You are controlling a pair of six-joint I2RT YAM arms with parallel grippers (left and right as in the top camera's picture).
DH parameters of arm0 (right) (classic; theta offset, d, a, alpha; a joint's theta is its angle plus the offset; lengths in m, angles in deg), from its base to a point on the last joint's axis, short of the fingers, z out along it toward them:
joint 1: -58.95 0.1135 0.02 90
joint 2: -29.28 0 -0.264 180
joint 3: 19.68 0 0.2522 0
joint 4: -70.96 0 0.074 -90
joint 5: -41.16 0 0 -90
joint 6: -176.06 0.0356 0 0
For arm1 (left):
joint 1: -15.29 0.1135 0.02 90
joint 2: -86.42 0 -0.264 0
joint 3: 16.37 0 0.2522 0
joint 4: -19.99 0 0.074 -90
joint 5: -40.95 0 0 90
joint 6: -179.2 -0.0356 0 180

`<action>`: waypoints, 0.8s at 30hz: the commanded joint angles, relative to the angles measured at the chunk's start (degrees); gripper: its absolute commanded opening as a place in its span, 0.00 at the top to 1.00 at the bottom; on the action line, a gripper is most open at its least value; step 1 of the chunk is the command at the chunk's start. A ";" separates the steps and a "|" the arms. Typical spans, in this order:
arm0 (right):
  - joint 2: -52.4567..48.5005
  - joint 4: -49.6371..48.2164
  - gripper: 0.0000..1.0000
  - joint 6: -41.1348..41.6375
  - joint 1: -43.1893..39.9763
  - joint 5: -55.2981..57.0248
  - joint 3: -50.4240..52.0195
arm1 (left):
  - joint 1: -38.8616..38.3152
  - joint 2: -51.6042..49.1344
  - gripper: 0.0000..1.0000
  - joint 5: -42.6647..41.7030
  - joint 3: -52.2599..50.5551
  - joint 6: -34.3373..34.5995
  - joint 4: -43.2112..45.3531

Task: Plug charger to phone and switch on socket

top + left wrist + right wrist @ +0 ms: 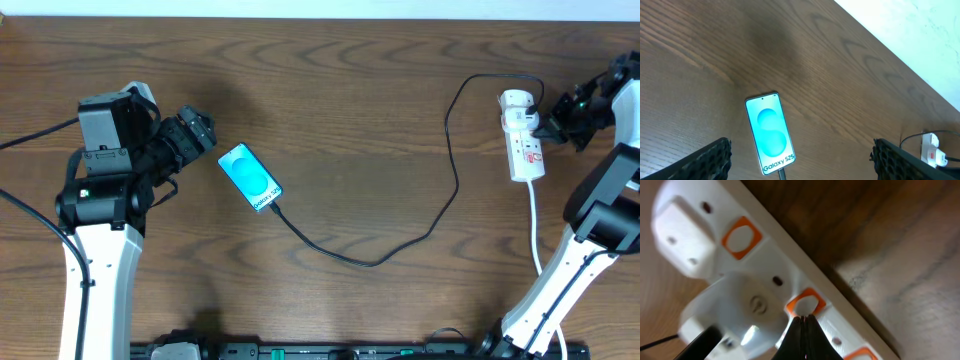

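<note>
Overhead, at far left: left gripper (207, 137) spread wide and empty, arm held high over the wooden table (350, 60), wrist angled toward the phone (250, 178). Just beside those fingers, flat and slantwise: phone with turquoise screen lit, pale oval at centre, black "Galaxy S25" at the lower end. Meeting that end, the charger (370, 262), a thin black cable sagging across the table, climbing and looping over to the socket (525, 140) at far right. Cut off by the bottom edge of the left wrist view: the connector itself, its seating hard to judge. Socket a white strip with red marks, white cord trailing toward the near edge. Blurred in the right wrist view: a white plug (747, 305) seated on the strip. Right gripper (802, 322) pinched shut on nothing, tips at an orange-framed switch (807, 302), actual contact impossible to tell. Right arm reaching in from the table's right side.
</note>
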 commanded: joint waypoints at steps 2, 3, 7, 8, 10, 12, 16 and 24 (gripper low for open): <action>-0.57 -0.20 0.99 -0.44 0.68 -1.03 -0.98 | 0.24 -0.15 0.10 0.83 0.04 -1.20 -0.20; -0.57 -0.20 0.99 -0.44 0.70 -1.01 -0.98 | 0.24 -0.15 0.10 0.83 0.04 -1.20 -0.20; -0.59 -0.24 0.99 -0.44 0.74 -1.03 -0.98 | 0.24 -0.15 0.10 0.83 0.04 -1.22 -0.20; -0.59 -0.26 0.99 -0.44 0.74 -1.01 -0.98 | 0.24 -0.15 0.10 0.83 0.04 -1.20 -0.20; -0.59 -0.59 0.99 -0.44 0.74 -1.01 -0.98 | 0.24 -0.15 0.10 0.83 0.04 -1.22 -0.20; -0.57 -0.70 0.99 -0.44 0.68 -0.96 -1.20 | 0.24 -0.15 0.10 0.83 0.04 -1.22 -0.20; -0.57 -1.27 0.99 -0.46 0.63 -0.98 -1.49 | 0.24 -0.15 0.10 0.83 0.04 -1.42 -0.22; -0.57 -2.10 0.99 -0.44 0.63 -0.74 -2.27 | 0.24 -0.15 0.09 0.83 0.04 -1.42 -0.22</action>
